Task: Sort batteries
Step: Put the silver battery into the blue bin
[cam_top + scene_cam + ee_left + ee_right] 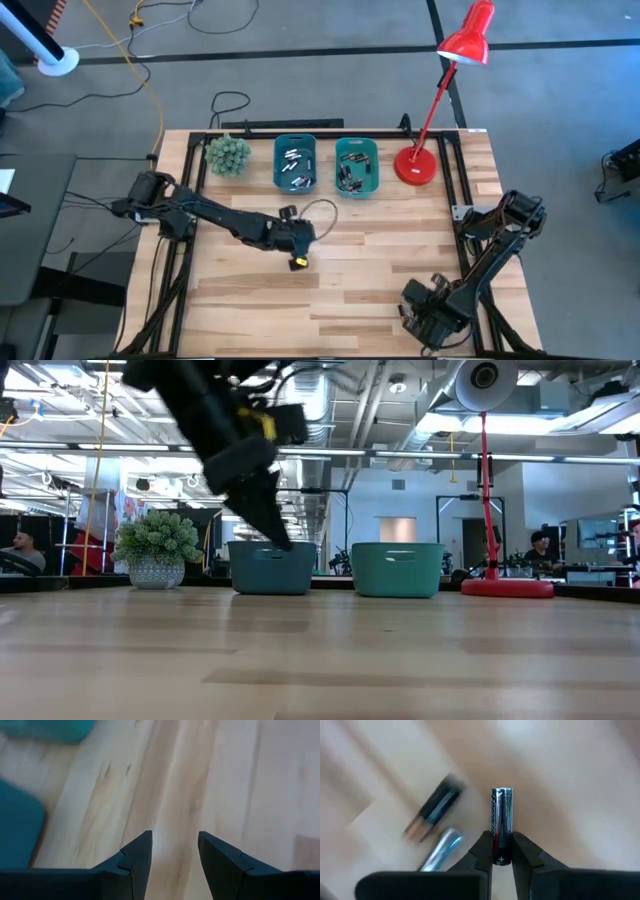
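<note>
Two teal bins [295, 165] [357, 167] stand at the table's far side with several batteries inside each. My left gripper [303, 243] [175, 837] hangs open over bare wood, just on the near side of the left bin [272, 567]. My right gripper [425, 318] [501, 837] is at the near right corner, shut on a silver battery [501, 820]. Beside it on the wood lie a dark battery with a copper end [434, 815] and another silver one [442, 850]. My right gripper pinches the silver battery by its near end [501, 856], the one marked with a plus, between its two fingers. The fingers come steeply from above and lie across the battery. The rest of the battery sticks out beyond the fingertips and is held up off the wood.
A small potted plant [228, 155] stands left of the bins and a red desk lamp [415, 165] to their right. A wide stretch of bare wood [370, 260] lies between the two arms. People sit in the room beyond the table.
</note>
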You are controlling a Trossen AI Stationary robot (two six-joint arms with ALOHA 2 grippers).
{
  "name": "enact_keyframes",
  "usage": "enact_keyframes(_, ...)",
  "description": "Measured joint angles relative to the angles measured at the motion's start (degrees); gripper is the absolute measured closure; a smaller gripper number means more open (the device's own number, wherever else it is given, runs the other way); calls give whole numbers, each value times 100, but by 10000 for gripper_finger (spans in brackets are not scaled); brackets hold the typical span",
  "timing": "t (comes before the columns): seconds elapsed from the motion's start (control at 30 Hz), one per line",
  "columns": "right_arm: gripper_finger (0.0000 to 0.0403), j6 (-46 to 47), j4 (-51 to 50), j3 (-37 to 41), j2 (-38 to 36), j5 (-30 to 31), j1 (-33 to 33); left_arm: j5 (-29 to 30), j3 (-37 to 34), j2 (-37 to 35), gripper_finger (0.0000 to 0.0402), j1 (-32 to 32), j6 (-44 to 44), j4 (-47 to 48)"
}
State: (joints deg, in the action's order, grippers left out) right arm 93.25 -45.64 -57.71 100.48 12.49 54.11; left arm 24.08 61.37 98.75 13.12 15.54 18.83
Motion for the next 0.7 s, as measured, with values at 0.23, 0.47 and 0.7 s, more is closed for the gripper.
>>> enact_keyframes(0.23,346,290,-1153,15,-481,43,-172,-2,-1544,-1097,247,-80,500,-1337)
enact_keyframes(0.47,347,-1098,-1479,15,-1068,311,-1276,216,-2568,-2289,247,-82,586,-1518)
enact_keyframes(0.7,347,-3538,-159,13,-1509,590,-3241,387,-3207,-3205,247,-113,442,-1528)
